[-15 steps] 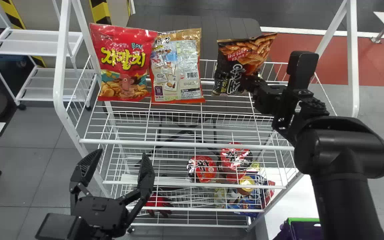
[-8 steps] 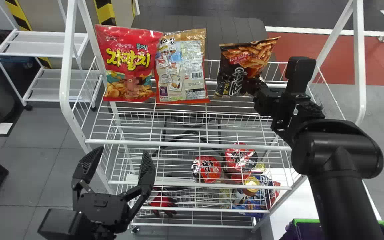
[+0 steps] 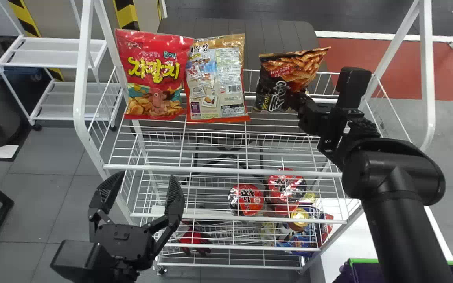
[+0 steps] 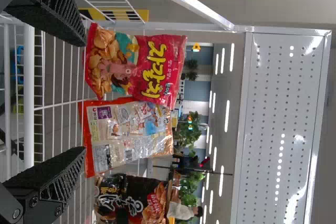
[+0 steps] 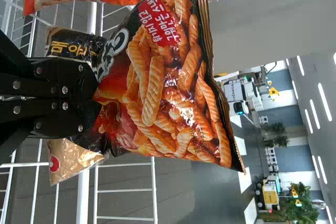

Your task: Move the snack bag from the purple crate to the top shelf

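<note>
Black snack bag [image 3: 289,72] pinched by right gripper [image 3: 296,100] at top shelf [image 3: 210,169], 2 colorful bags [image 3: 153,74] seen nearby, left gripper [image 3: 146,176] spread wide

Korean lettering [image 3: 153,70] marks the red bag [image 3: 155,100], gold bag [image 3: 216,80] and black bag [image 3: 289,72].

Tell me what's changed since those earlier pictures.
The black snack bag has shifted slightly toward the robot's left, narrowing its gap to the gold-topped bag, and its top has dipped. The right pincer still grips it; the left pincer stays open.
</note>
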`<state>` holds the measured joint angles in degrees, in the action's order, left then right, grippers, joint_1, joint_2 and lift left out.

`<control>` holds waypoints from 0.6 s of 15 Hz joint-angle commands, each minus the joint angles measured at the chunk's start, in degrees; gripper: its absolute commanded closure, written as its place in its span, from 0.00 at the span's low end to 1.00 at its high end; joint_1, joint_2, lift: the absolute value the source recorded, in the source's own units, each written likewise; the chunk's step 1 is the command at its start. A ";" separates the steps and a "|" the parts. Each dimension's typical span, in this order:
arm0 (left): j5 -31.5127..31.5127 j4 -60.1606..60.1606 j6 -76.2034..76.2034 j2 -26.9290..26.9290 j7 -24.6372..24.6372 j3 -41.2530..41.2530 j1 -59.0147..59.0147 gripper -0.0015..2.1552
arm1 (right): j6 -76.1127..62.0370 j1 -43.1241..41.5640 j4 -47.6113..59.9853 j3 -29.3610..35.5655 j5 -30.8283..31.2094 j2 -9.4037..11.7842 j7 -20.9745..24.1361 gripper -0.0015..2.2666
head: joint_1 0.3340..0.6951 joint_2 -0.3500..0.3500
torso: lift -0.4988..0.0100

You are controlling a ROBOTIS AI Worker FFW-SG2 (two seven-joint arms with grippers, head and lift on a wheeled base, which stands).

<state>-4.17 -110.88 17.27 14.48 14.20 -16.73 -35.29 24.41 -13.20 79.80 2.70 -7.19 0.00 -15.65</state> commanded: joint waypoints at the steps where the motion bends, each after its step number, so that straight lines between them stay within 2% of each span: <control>1: -0.04 0.14 0.00 0.02 -0.14 0.20 0.05 0.05 | -0.19 -0.25 -0.88 -0.24 -0.64 -0.05 0.00 0.68 | 1.00 0.46 | 0.98; 9: -0.31 0.84 -0.18 -0.33 -0.40 0.29 0.75 0.05 | -0.02 1.69 0.97 -0.50 -2.04 -0.05 0.26 0.68 | 1.00 0.47 | 0.98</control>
<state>-4.52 -110.07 17.15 14.18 13.85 -16.40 -34.64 24.40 -12.25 79.95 2.21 -8.87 0.00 -15.45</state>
